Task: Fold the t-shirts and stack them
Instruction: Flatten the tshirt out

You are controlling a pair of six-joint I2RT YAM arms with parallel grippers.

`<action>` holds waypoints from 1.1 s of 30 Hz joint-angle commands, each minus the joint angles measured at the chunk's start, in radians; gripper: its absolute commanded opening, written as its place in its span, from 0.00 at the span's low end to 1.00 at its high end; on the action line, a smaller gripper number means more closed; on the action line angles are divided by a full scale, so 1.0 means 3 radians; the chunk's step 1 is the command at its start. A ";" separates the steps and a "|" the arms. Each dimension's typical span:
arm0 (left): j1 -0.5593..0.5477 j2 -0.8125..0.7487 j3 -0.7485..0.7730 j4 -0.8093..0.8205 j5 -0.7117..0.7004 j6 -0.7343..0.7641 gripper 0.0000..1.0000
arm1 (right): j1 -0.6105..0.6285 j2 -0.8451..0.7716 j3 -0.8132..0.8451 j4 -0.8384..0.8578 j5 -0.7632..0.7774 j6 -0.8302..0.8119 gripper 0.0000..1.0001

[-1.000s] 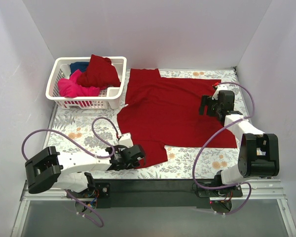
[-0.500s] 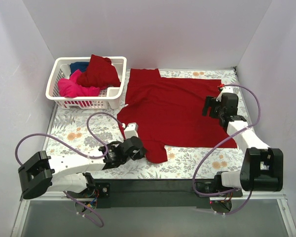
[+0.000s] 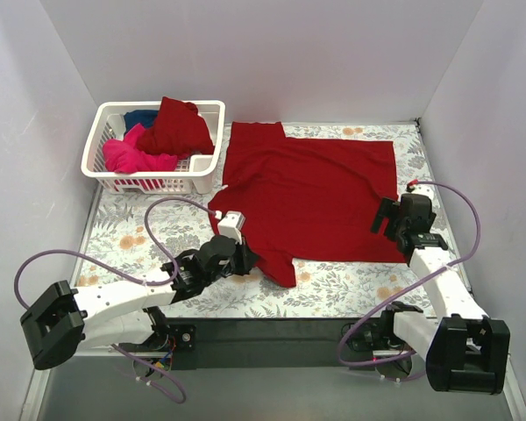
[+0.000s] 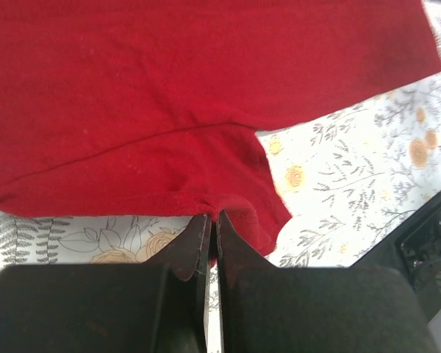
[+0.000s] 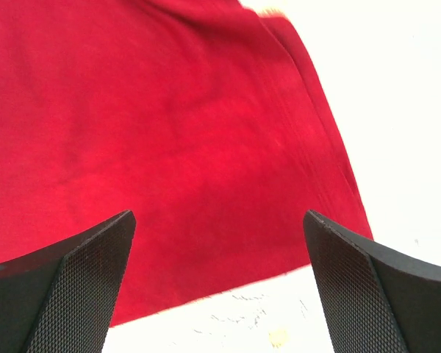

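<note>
A dark red t-shirt (image 3: 311, 193) lies spread flat across the middle of the floral table. My left gripper (image 3: 248, 260) is shut on the hem of its near sleeve (image 4: 235, 191), the cloth pinched between the fingertips. My right gripper (image 3: 387, 217) hovers open over the shirt's right edge (image 5: 206, 147), its fingers (image 5: 81, 272) wide apart with nothing between them. Another dark red t-shirt (image 3: 177, 125), a hot pink one (image 3: 131, 156) and a dark blue one (image 3: 141, 117) lie bunched in the basket.
The white plastic lattice basket (image 3: 149, 182) stands at the back left of the table. White walls close in the left, back and right sides. Purple cables loop from both arms over the table's near strip.
My left gripper has closed on the sleeve hem and moved up. The right arm has pulled back toward the near right edge of the shirt, and its jaws have opened wider.
</note>
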 commanded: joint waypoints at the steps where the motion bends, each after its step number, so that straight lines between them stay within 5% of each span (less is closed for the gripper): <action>1: 0.0079 -0.0228 -0.0070 0.0092 0.0085 0.0256 0.00 | -0.0145 0.0135 -0.0025 -0.0190 -0.0074 0.0202 0.88; 12: 0.0324 -0.0495 -0.0219 0.0087 0.0320 0.0384 0.00 | -0.0901 0.0474 -0.0015 -0.0395 -0.0406 0.0330 0.88; 33: 0.0401 -0.0392 -0.0229 0.0061 0.0315 0.0399 0.00 | -0.1306 0.0668 -0.0296 0.0009 -0.0401 0.0498 0.80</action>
